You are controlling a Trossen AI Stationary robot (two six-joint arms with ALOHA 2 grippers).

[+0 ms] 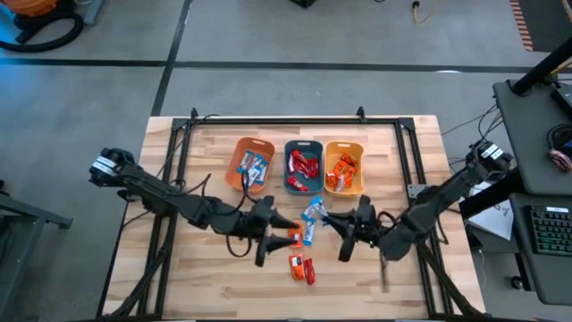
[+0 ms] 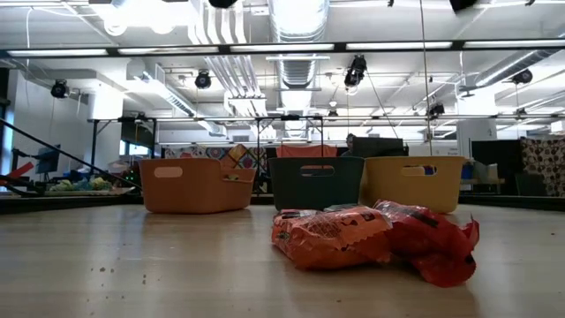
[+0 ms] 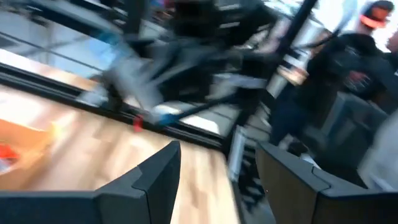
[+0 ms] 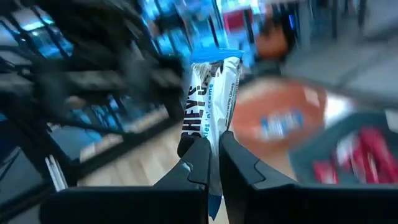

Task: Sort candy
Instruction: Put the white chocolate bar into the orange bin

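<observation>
In the right wrist view a blue-and-white candy [image 4: 211,93] stands between the fingers of my right gripper [image 4: 214,155], which is shut on it. From above, this gripper [image 1: 329,219] and its candy [image 1: 313,212] hang over the table's middle, near the bins. My left gripper [image 3: 217,180] is open with nothing between its fingers. It hovers left of centre [image 1: 279,231], beside an orange candy [image 1: 293,238]. Another blue-and-white candy [image 1: 308,234], an orange one [image 2: 331,238] and a red one [image 2: 424,243] lie flat on the table. My right gripper pinches the blue-and-white candy near one end of its wrapper [image 4: 212,144] between its two fingers. The fingers come about level from the table's right side. The candy sticks out past the fingertips along the fingers and is lifted clear of the table.
Three bins stand in a row at the far middle. The orange bin [image 1: 239,154] holds blue-and-white candies, the teal bin [image 1: 304,146] red ones and the yellow-orange bin [image 1: 344,146] orange ones. A black frame [image 1: 268,119] edges the table. People show beyond the table in the left wrist view.
</observation>
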